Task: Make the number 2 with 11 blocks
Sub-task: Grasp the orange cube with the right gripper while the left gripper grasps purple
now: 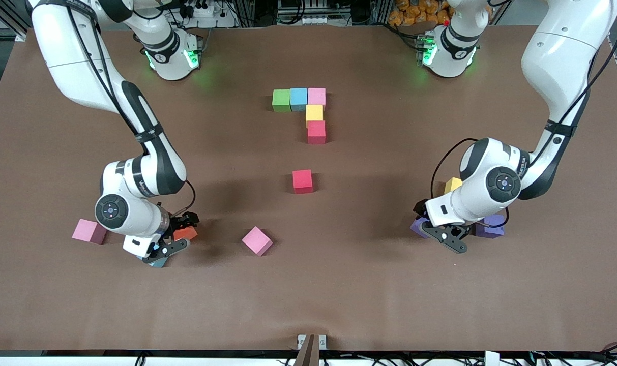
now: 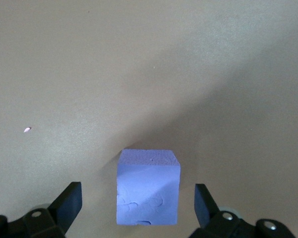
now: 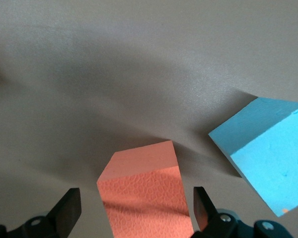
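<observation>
Straddling the orange block (image 3: 144,191), the right gripper (image 3: 134,210) hangs wide open with a finger on either side, not yet touching; the left gripper (image 2: 138,206) brackets a purple block (image 2: 149,188) likewise. The right wrist view shows a light blue block (image 3: 268,153) just beside. The started number 2 (image 1: 308,109) lies well apart, toward the bases.

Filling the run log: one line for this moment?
left hand open around purple block | right hand open around orange block | digit: five blocks placed
</observation>
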